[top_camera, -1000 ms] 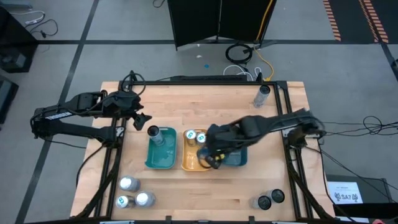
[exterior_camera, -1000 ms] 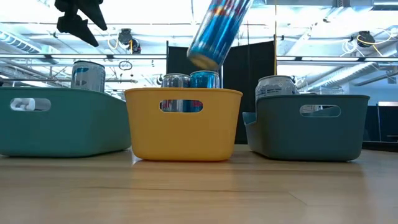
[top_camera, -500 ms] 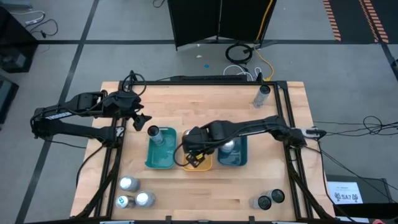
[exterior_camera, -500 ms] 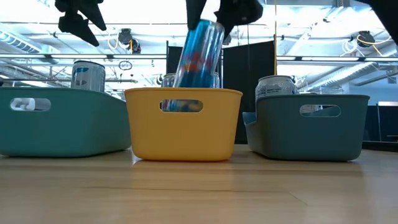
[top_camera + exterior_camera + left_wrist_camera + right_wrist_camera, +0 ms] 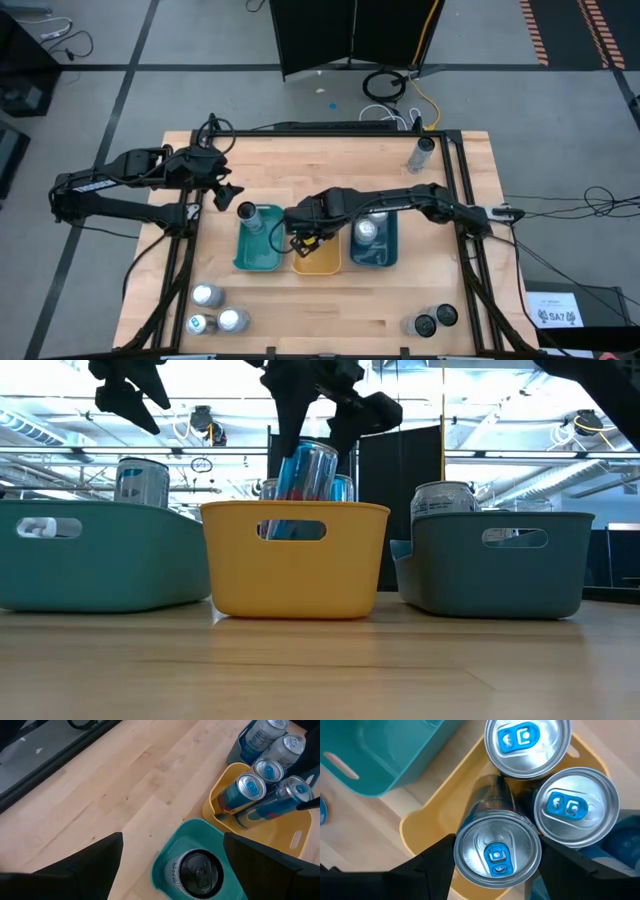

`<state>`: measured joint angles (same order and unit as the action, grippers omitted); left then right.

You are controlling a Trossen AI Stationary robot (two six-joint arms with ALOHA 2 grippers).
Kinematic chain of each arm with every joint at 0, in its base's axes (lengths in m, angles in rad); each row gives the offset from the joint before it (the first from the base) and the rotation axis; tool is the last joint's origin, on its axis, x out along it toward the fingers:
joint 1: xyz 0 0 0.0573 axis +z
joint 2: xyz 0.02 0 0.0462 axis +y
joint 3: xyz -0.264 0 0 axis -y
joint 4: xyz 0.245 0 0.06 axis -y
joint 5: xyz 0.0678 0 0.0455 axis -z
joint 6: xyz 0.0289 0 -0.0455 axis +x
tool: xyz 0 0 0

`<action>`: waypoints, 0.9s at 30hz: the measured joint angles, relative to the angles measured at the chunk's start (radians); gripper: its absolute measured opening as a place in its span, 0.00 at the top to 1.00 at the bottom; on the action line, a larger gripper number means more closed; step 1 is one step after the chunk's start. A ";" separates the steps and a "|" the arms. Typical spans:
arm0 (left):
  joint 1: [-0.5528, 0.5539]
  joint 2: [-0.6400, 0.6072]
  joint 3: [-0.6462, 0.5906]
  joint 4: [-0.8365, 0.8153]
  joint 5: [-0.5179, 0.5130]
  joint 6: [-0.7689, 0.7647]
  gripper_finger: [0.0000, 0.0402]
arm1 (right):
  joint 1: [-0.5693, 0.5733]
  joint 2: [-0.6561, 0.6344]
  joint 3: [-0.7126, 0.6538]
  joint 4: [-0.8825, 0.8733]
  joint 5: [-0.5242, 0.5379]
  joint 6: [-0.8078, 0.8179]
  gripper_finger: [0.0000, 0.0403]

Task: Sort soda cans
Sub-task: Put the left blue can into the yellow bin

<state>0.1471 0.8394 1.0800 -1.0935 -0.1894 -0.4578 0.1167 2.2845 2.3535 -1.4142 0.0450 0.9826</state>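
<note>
Right gripper [image 5: 497,857] around blue can [image 5: 496,851], yellow tray [image 5: 427,827]

A wooden worktop [image 5: 330,160] carries three trays side by side: teal [image 5: 258,256] left, yellow [image 5: 320,263] middle, blue [image 5: 383,255] right. A black panel [image 5: 350,35] stands beyond.

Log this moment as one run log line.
right end effector: holding tilted blue can in yellow tray | left end effector: open, waiting above table

You have three trays [image 5: 262,262] side by side on the table, and I can count twelve soda cans [image 5: 206,295] from above, across trays and tabletop.
</note>
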 joint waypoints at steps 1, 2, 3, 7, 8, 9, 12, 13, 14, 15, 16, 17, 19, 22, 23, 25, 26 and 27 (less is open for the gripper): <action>0.000 0.000 0.000 0.000 0.002 0.000 0.12 | -0.004 0.000 0.000 0.002 -0.001 -0.003 0.41; 0.000 0.000 0.000 0.000 0.006 0.000 0.12 | -0.007 0.000 0.000 0.004 -0.002 -0.010 0.41; 0.000 0.000 0.000 0.000 0.006 0.001 0.12 | -0.010 0.000 0.000 0.009 -0.002 -0.017 0.41; 0.000 0.000 0.000 -0.016 0.006 0.000 0.12 | -0.016 0.000 0.000 0.048 0.001 -0.026 0.38; 0.000 0.000 0.000 -0.023 0.006 0.000 0.12 | -0.017 0.000 0.000 0.061 0.002 -0.028 0.38; 0.000 0.000 0.000 -0.026 0.006 0.000 0.12 | -0.017 0.000 0.000 0.072 0.003 -0.033 0.37; 0.000 0.000 0.000 -0.038 0.006 0.000 0.12 | -0.018 0.000 0.000 0.082 0.011 -0.037 0.35; 0.000 0.000 0.000 -0.044 0.006 0.000 0.12 | -0.018 0.000 -0.001 0.083 0.012 -0.036 0.35; 0.000 0.000 0.000 -0.046 0.005 0.000 0.12 | -0.018 0.000 -0.007 0.088 0.013 -0.037 0.35; 0.000 0.000 0.000 -0.045 0.005 0.000 0.12 | -0.018 0.000 -0.012 0.089 0.012 -0.038 0.35; 0.000 0.000 0.000 -0.045 0.005 0.000 0.12 | -0.018 0.000 -0.021 0.090 0.011 -0.042 0.35; 0.000 0.000 0.000 -0.045 0.005 0.000 0.12 | -0.017 0.001 -0.033 0.093 0.011 -0.046 0.35; 0.000 0.000 0.000 -0.045 0.005 0.000 0.12 | -0.018 0.003 -0.056 0.110 0.009 -0.050 0.34; 0.000 0.000 0.000 -0.045 0.005 0.000 0.12 | -0.018 0.003 -0.060 0.117 0.008 -0.052 0.34; 0.000 0.000 0.000 -0.045 0.005 0.000 0.12 | -0.018 0.003 -0.060 0.123 0.008 -0.052 0.34; 0.000 0.000 0.000 -0.045 0.005 0.000 0.12 | -0.019 0.003 -0.060 0.136 0.009 -0.053 0.34; 0.000 0.000 0.000 -0.045 0.005 0.000 0.12 | -0.019 0.003 -0.060 0.137 0.009 -0.056 0.34; 0.000 0.000 0.000 -0.045 0.005 0.000 0.12 | -0.018 0.003 -0.060 0.140 0.009 -0.060 0.34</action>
<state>0.1471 0.8391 1.0800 -1.1385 -0.1844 -0.4583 0.0986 2.2879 2.2932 -1.2740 0.0536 0.9229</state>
